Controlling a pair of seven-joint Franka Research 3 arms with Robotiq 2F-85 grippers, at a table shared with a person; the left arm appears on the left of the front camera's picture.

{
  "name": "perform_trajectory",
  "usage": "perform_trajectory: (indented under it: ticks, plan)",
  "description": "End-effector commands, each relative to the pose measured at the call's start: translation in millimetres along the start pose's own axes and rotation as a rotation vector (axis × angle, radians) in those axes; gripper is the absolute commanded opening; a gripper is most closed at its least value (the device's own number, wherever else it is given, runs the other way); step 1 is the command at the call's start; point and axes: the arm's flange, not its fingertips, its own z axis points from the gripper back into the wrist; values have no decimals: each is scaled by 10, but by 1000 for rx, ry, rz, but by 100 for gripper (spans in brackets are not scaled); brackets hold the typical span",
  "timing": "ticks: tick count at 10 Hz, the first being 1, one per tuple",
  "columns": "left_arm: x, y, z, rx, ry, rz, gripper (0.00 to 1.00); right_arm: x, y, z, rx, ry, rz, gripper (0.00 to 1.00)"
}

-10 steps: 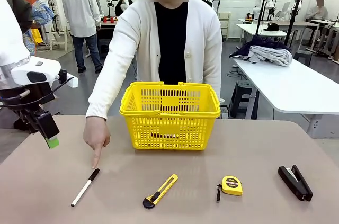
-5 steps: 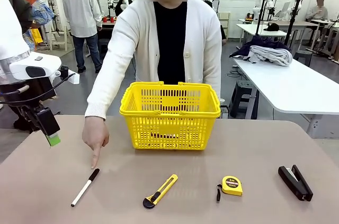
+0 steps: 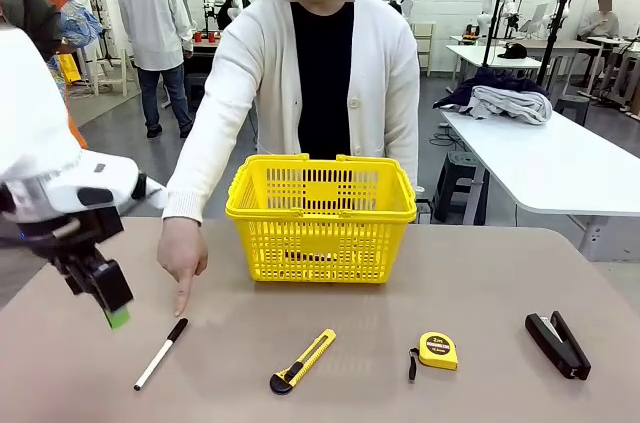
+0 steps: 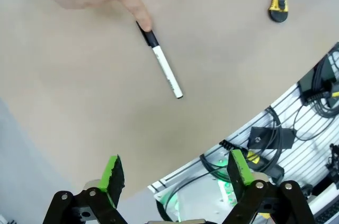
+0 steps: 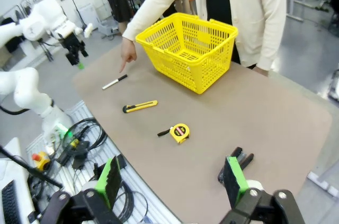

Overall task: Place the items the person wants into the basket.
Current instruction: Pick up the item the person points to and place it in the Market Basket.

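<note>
The white marker with a black cap (image 3: 162, 353) lies on the table at the front left. The person's hand (image 3: 183, 255) points a finger down at its cap. My left gripper (image 3: 116, 314) hangs open above the table, just left of the marker. In the left wrist view that gripper (image 4: 175, 173) stands open, with the marker (image 4: 161, 65) and the fingertip ahead of it. The yellow basket (image 3: 320, 218) stands mid-table in front of the person. The tape measure (image 3: 437, 351) lies at the front right. My right gripper (image 5: 172, 179) is open, high above the table's near edge.
A yellow-and-black utility knife (image 3: 302, 361) lies between the marker and the tape measure. A black stapler (image 3: 557, 344) sits at the far right. Cables and a wire rack (image 5: 79, 150) lie below the table's near edge. Bare tabletop (image 3: 80, 383) surrounds the marker.
My left arm has dropped and swung right, bringing its gripper closer to the marker. The person's hand keeps pointing at the cap. The items on the table have not moved.
</note>
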Motion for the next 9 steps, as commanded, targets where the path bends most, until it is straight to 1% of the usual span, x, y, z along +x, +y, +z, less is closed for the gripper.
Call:
perform_trajectory:
  ticks: [1, 3, 6, 9]
  plan:
    - [-162, -193, -449, -5, 7, 65, 100, 2, -1, -13, 16, -6, 11, 100]
    - [-46, -229, -779, 9, 16, 135, 100, 2, -1, -13, 16, -6, 11, 100]
    - [166, -198, -1198, -4, 39, 156, 100, 2, -1, -13, 16, -6, 11, 100]
    - [213, -96, -1508, -4, 77, 167, 100, 2, -1, -13, 16, -6, 11, 100]
